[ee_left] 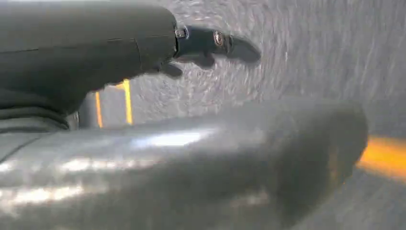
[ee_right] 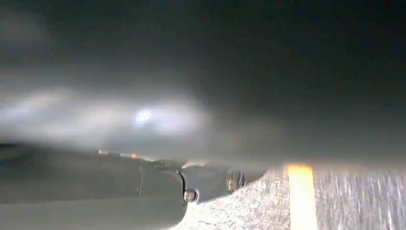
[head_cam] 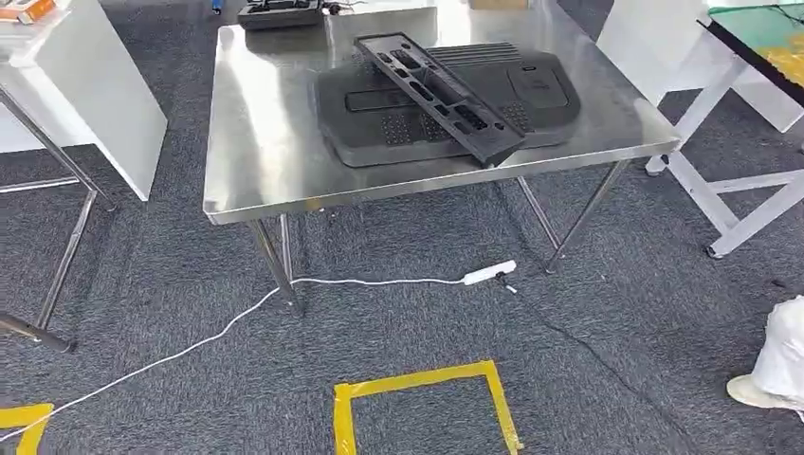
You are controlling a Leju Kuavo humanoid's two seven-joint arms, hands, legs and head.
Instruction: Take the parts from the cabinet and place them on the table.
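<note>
Head view, left to right.

Far left: white panel table with thin metal legs [head_cam: 90,104], upper left of the frame; strip of yellow floor tape [head_cam: 24,422] at the lower left corner.

Centre: white cable [head_cam: 228,327] running across the grey carpet to a white power strip [head_cam: 489,274] below the table.

Upper centre: rectangular stainless-steel table [head_cam: 275,142]. On it lies a large dark grey moulded plastic panel [head_cam: 379,118]; a long narrow black slotted plastic part [head_cam: 431,90] rests diagonally across it.

Lower centre: yellow tape square [head_cam: 422,403] on the carpet.

Right: white frame table [head_cam: 730,180].

Left hand [ee_left: 210,45], left wrist view: dark fingers extended over carpet, holding nothing.

Right hand [ee_right: 225,184], right wrist view: blurred, cannot tell its state.
</note>
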